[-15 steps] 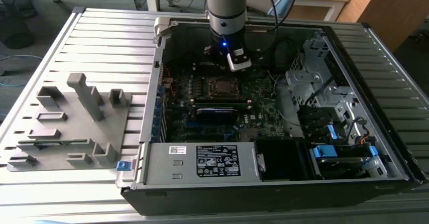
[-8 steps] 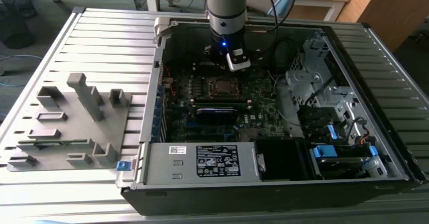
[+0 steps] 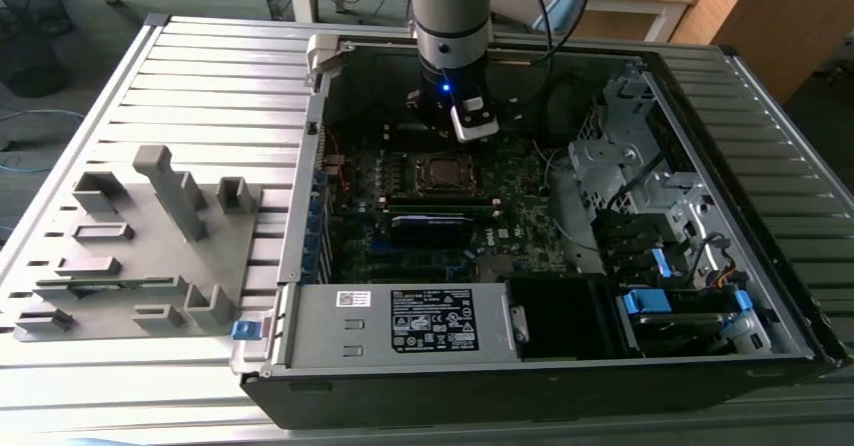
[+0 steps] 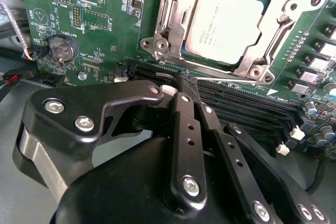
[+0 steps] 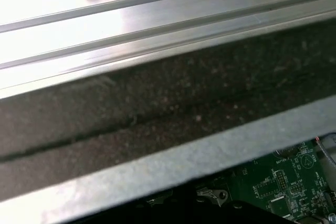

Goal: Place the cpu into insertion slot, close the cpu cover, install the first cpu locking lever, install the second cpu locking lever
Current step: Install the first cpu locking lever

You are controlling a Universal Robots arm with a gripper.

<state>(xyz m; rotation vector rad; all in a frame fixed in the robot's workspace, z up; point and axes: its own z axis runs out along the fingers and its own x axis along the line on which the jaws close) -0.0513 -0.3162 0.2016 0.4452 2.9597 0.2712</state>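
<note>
In the second wrist view the cpu (image 4: pixel 223 22), a dull silver square chip, lies flat in the insertion slot (image 3: pixel 443 171) on the green board. The cpu cover (image 4: pixel 254 65), a silver frame with a square window, lies down around the chip's edges. A thin metal locking lever (image 4: pixel 279 38) runs along one side of the cover. My gripper (image 4: pixel 184 80) hovers over the black memory slots (image 4: pixel 247 106) beside the socket, fingers together with nothing between them. In the exterior view the gripper (image 3: pixel 474 129) hangs just behind the socket.
The open computer case (image 3: pixel 400 311) lies on a slatted metal table (image 3: pixel 200 76). A grey fixture tray (image 3: pixel 140 256) sits at the exterior view's left. Drive cages and cables (image 3: pixel 641 206) crowd the case's right side. A coin battery (image 4: pixel 61 49) sits on the board.
</note>
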